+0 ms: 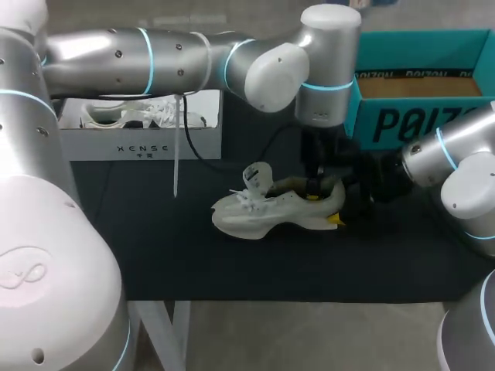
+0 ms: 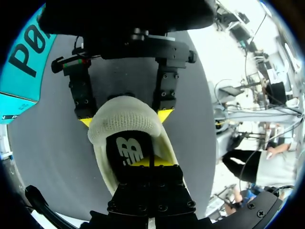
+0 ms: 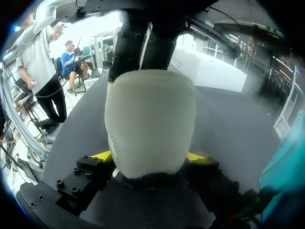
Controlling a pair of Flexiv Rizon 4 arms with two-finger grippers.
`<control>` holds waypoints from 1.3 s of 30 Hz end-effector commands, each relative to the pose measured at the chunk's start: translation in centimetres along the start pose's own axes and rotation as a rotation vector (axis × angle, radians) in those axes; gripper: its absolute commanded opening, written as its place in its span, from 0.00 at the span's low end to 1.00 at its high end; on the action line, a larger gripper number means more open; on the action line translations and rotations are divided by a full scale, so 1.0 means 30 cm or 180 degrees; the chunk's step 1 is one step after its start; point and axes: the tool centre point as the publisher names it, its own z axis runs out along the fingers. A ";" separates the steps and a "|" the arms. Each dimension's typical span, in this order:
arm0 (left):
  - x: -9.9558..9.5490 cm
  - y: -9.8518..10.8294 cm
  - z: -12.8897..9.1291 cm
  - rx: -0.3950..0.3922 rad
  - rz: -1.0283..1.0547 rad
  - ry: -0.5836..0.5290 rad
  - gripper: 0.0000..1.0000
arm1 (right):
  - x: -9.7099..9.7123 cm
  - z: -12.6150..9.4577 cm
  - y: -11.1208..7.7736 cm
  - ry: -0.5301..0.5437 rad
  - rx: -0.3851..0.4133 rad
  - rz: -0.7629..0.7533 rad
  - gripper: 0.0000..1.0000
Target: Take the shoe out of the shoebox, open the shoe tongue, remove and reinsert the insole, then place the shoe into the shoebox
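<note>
A white knit shoe (image 1: 267, 210) lies on the dark table (image 1: 155, 247), its toe toward my left. My right gripper (image 3: 150, 156) is shut on its heel (image 3: 150, 124), one yellow tip on each side; the left wrist view shows those fingertips (image 2: 164, 115) pressed against the heel. My left gripper (image 2: 150, 162) comes down from above into the shoe's opening with its fingers shut. Its tips sit on the black insole (image 2: 126, 149) with the white logo; I cannot tell whether they pinch it. The teal shoebox (image 1: 421, 116) stands open at the back right.
At the back left stands a white box (image 1: 139, 143) holding another white shoe (image 1: 143, 114). A thin white strip (image 1: 177, 147) hangs over the box's front. My left arm (image 1: 193, 62) spans the back of the table.
</note>
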 end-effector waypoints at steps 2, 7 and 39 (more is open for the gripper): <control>0.036 0.044 0.020 0.0095 -0.0049 -0.0004 0.00 | -0.003 0.022 -0.009 0.0000 0.0014 0.0004 0.00; 0.073 0.065 0.031 0.0149 -0.0072 0.0000 0.00 | -0.003 0.022 -0.009 0.0000 0.0014 0.0004 0.00; 0.080 0.067 0.071 0.0196 0.0108 0.0159 0.00 | -0.003 0.022 -0.009 0.0000 0.0014 0.0004 0.00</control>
